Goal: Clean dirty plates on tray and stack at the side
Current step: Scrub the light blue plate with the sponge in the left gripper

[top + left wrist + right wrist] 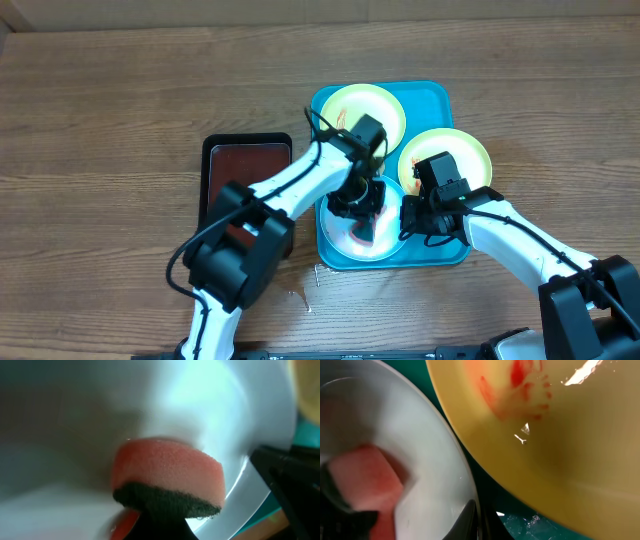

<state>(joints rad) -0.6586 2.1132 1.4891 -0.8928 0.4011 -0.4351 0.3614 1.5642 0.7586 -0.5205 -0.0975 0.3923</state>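
Spanning the overhead view, the wooden table (100, 120) carries the turquoise tray (440, 100), with a smaller black tray (248, 140) just beside it on my left. Three plates sit on the turquoise one. The far yellow-green plate (362, 108) lies at its far end. The right yellow-green plate (455, 152) hangs over its right rim and bears a red sauce smear (520, 385). The light blue plate (372, 248) sits at the near end. My left gripper (358, 200) is clamped on a pink sponge (167, 470) (dark scouring layer on the gripper's side), pressing it into the blue plate's bowl. My right gripper (418, 215) is closed tight at that plate's rim; whether the rim sits between its fingers, I cannot tell.
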